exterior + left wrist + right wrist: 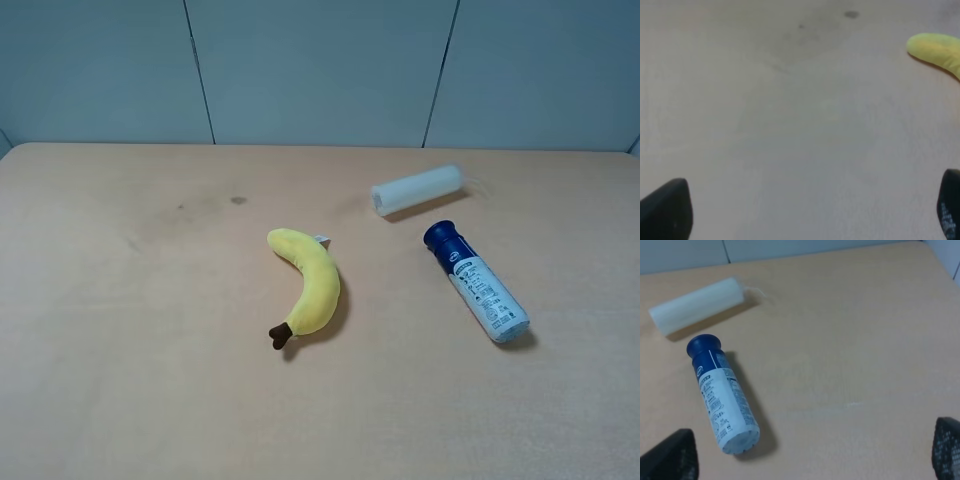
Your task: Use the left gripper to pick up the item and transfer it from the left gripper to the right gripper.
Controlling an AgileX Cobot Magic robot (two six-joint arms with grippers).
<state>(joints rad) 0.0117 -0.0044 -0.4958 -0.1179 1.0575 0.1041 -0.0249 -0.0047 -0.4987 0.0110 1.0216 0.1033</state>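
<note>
The item, a slim can (476, 283) with a dark blue cap and a white printed body, lies flat on the table right of centre. It also shows in the right wrist view (722, 395). My left gripper (805, 212) is open over bare table, with only its two black fingertips (667, 212) showing; the can is out of that view. My right gripper (815, 452) is open and empty, its fingertips (675, 455) wide apart, with the can beside one of them. Neither arm shows in the high view.
A yellow plush banana (308, 286) lies at the table's centre; its tip shows in the left wrist view (935, 50). A plain white tube (418, 188) lies just behind the can, also in the right wrist view (697, 305). A grey wall stands behind the tan table (120, 330).
</note>
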